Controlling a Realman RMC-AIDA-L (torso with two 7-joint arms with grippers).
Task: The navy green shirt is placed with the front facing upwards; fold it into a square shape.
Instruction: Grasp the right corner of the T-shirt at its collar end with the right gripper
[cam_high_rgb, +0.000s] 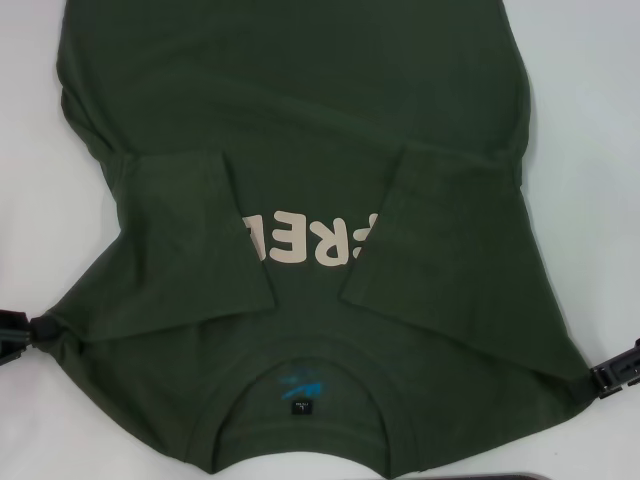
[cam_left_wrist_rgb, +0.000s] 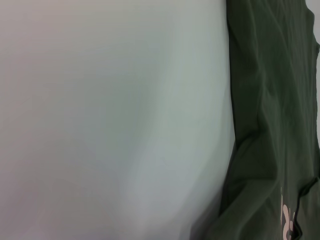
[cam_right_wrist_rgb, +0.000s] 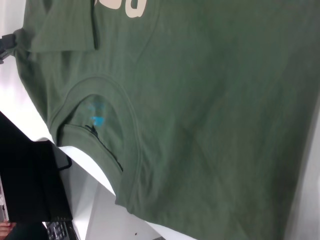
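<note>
The navy green shirt (cam_high_rgb: 300, 150) is spread on the white surface (cam_high_rgb: 590, 120), with bare room left beside both edges. Its shoulder corners are pinched by the left pincer (cam_high_rgb: 38, 332) and the right pincer (cam_high_rgb: 592, 380), both clenched on cloth.

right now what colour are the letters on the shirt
Cream letters on the dark olive-green shirt, clearest in the head view.

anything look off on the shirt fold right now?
Nothing damaged. The navy green shirt has both sleeves folded in over the lettering, unevenly angled. The left gripper and right gripper pinch the shoulder corners, bunching the cloth there.
</note>
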